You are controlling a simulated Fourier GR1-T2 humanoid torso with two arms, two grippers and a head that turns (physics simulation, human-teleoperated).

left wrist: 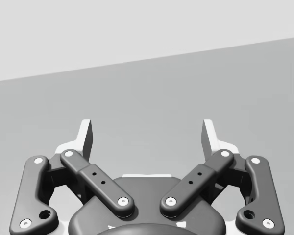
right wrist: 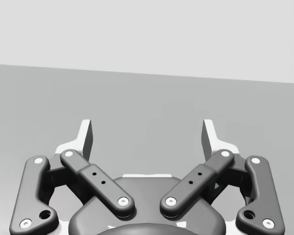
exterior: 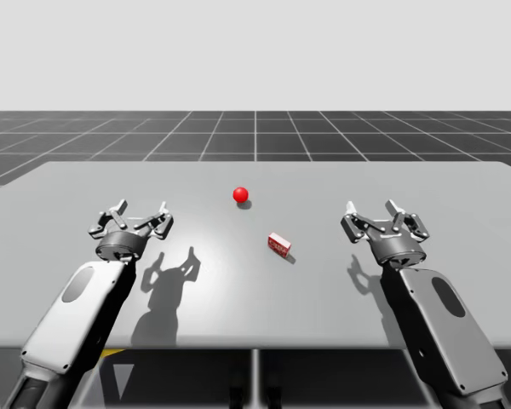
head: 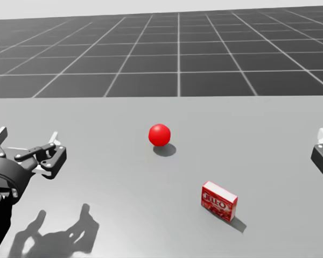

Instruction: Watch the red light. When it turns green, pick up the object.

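Note:
A red ball-shaped light rests on the grey table near its middle. A small red box lies in front of the light, a little to the right. My left gripper hovers open at the table's left, well apart from the box. At the right my right gripper is open too, with nothing between its fingers.
The table's far edge gives onto a dark gridded floor. Bare tabletop lies between both grippers and the box.

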